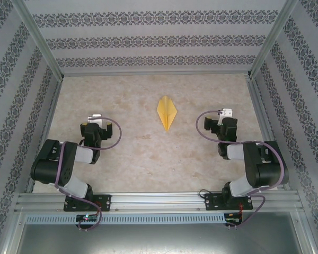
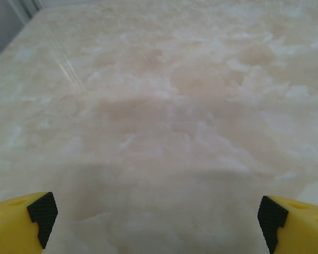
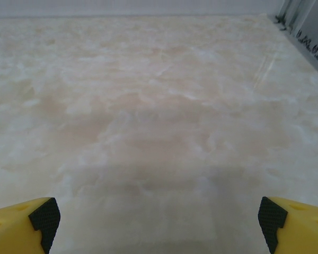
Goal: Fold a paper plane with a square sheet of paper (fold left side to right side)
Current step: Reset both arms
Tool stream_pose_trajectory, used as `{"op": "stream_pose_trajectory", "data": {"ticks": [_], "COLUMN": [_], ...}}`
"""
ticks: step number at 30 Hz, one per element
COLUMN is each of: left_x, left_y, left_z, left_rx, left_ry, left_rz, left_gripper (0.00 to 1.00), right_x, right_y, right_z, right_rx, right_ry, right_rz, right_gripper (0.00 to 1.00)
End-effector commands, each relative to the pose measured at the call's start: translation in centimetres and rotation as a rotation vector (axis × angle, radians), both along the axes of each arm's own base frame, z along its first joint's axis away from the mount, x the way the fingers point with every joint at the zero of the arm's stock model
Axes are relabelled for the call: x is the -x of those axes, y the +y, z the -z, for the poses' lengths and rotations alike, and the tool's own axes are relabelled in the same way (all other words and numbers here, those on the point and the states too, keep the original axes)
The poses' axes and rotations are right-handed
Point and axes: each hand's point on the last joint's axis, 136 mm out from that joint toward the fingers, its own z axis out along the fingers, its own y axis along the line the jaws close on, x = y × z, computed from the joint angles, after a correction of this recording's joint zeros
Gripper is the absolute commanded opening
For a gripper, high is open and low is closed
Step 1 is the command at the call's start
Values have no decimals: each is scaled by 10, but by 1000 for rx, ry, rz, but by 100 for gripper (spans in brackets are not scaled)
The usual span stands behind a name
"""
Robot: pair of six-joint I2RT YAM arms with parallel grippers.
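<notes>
Folded already into the paper plane (image 1: 167, 112): a narrow yellow dart, sharp tip toward the arms, broader tail toward the back wall, with a centre crease running from tip to tail. Lying flat on the marbled beige table (image 1: 138, 159), about mid-width and somewhat toward the far half, between the two arms and well apart from both.

To its left, the left gripper (image 1: 95, 117), pointed toward the far side, jaws spread wide and holding nothing. From the left wrist, yellow fingertips (image 2: 16, 225) with black pads at the two bottom corners, marble surface between them.

To its right, the right gripper (image 1: 225, 112), likewise spread wide and empty. From the right wrist, the same yellow fingertips (image 3: 18, 225) set far apart over the table.

Around the table, an aluminium frame (image 1: 159, 201) and walls (image 1: 159, 39) papered in dark patterned stripes.
</notes>
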Motion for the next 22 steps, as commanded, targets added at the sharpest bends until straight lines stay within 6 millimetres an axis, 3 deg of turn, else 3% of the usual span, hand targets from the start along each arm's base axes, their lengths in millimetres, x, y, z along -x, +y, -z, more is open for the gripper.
{"op": "stream_pose_trajectory", "data": {"ticks": [1,22], "left_x": [-22,-22], "left_y": [3,2], "left_z": [-23,-21], "left_rx": [96,97], "left_ry": [-73,-64], "left_rz": [27,36], "left_gripper": [100,100], "right_x": [-9,-10], "right_y": [0,6], "right_z": [-22,-22], "right_rx": [-14,2], "right_ry": [-79,-76], "right_rz": [-15,-44], "right_gripper": [98,98]}}
